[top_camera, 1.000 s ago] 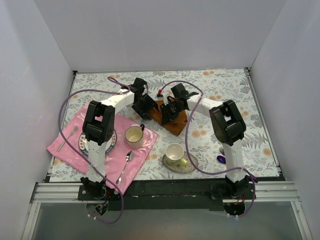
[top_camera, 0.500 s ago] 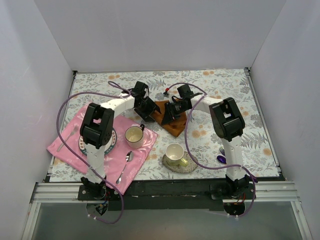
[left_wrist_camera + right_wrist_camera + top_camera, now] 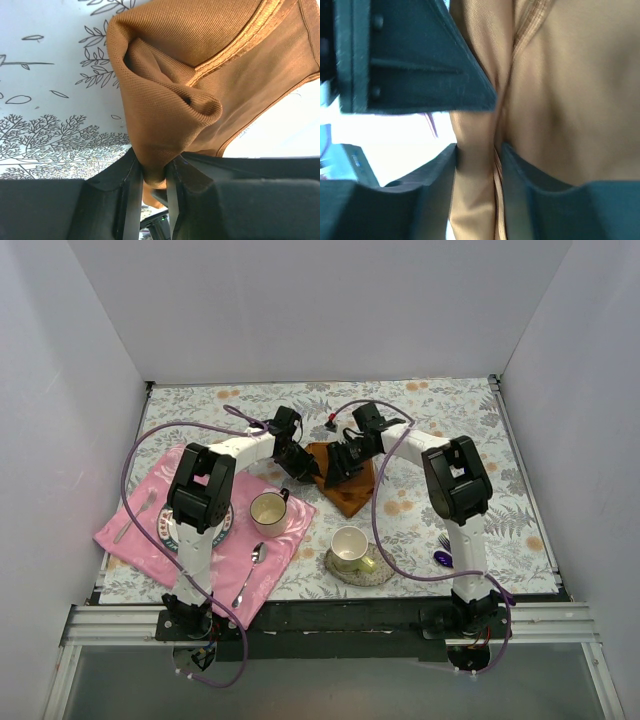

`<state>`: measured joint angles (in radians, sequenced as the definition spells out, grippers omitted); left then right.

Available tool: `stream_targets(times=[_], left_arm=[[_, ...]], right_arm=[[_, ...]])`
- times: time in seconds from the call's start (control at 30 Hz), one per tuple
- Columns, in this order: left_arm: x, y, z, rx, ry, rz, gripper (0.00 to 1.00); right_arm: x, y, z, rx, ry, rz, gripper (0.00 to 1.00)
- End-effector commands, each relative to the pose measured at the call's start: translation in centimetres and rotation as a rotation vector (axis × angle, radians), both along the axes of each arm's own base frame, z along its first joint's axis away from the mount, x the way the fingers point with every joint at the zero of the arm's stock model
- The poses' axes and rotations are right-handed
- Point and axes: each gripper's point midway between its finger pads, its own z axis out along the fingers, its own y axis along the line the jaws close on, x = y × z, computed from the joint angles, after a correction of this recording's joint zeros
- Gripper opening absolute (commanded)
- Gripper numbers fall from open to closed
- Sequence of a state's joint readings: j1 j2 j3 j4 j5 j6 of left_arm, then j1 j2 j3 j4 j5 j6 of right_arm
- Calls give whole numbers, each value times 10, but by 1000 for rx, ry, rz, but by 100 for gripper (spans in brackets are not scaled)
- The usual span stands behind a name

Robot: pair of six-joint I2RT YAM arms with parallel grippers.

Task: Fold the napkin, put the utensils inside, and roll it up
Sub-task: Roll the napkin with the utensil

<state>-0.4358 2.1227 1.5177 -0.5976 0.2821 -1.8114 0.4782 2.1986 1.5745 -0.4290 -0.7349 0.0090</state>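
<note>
The rust-orange napkin (image 3: 350,490) lies bunched mid-table, one corner pointing toward me. My left gripper (image 3: 303,468) is at its left edge. In the left wrist view the left gripper (image 3: 155,167) is shut on a puckered fold of the napkin (image 3: 170,100). My right gripper (image 3: 342,464) sits over the napkin's far part. In the right wrist view the right gripper (image 3: 477,150) has a strip of napkin (image 3: 570,100) filling the gap between its fingers. Of the utensils, a purple piece (image 3: 441,558) shows beside the right arm's base, mostly hidden by the arm.
A pink cloth (image 3: 140,540) at the left carries a patterned plate (image 3: 228,525), a cup (image 3: 268,510) and a silver spoon (image 3: 250,570). A second cup (image 3: 350,545) stands on a saucer (image 3: 378,570) in front of the napkin. White walls close in three sides.
The left gripper has moved right, onto the napkin's left edge. The right gripper has shifted slightly toward the back, and the napkin has kept nearly the same shape.
</note>
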Motion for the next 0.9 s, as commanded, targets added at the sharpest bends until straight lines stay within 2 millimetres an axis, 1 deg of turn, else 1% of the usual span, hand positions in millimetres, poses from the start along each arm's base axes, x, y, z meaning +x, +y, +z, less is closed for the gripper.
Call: stream_targets(times=[0.0,0.03,0.07,0.1,0.13,0.17,0.2,0.23,0.3,0.33,0.4,0.47,0.5,0.53,0.63,0.67,0.7,0.73,0.77,0.8,0.83,0.87], left_arm=[[-2,7,-11,48,19,-17,11],[-3,7,-11,47,23,-18,11],[-3,7,-10,48,23,-21,11],[-3,7,-10,49,23,-22,11],[-3,7,-10,48,23,-23,11],[-3,7,-8,49,21,-27,10],[-3,8,-8,51,21,-28,10],[-3,8,-8,52,21,-32,10],[-3,9,-7,51,20,-32,10],[-4,10,-8,52,25,-33,10],[-4,10,-8,53,25,-31,10],[-5,11,-8,55,25,-32,10],[-5,11,-8,57,24,-31,10],[-5,11,-8,56,25,-32,10],[-5,11,-7,53,19,-30,10],[-4,11,-6,52,17,-27,10],[-4,11,-6,53,15,-27,10],[-4,11,-5,50,14,-25,10],[-4,11,-4,48,11,-27,10],[-4,10,-3,47,9,-28,9],[-3,11,-2,48,6,-24,9],[-4,10,-2,45,8,-24,9]], right_arm=[[17,-16,51,-63,-176,-7,59],[20,-19,62,-72,-210,-17,62],[21,-21,68,-81,-223,-21,66],[20,-20,75,-84,-245,-18,75],[23,-24,87,-98,-290,-28,77],[24,-25,93,-107,-321,-29,83],[23,-23,100,-110,-350,-20,99],[23,-24,113,-108,-386,-16,99],[16,-22,125,-86,-417,35,99],[18,-24,135,-97,-448,17,99],[20,-29,145,-135,-460,-33,99],[18,-38,153,-186,-491,-15,99],[18,-39,153,-224,-512,-29,99],[26,-47,157,-272,-557,-76,99],[31,-53,160,-314,-596,-128,99],[36,-57,161,-324,-579,-210,99],[46,-66,160,-333,-561,-324,99],[43,-66,159,-299,-514,-370,99],[39,-63,156,-249,-483,-343,99],[40,-64,156,-212,-459,-341,98],[37,-61,150,-203,-442,-332,97],[34,-61,139,-224,-440,-310,95]])
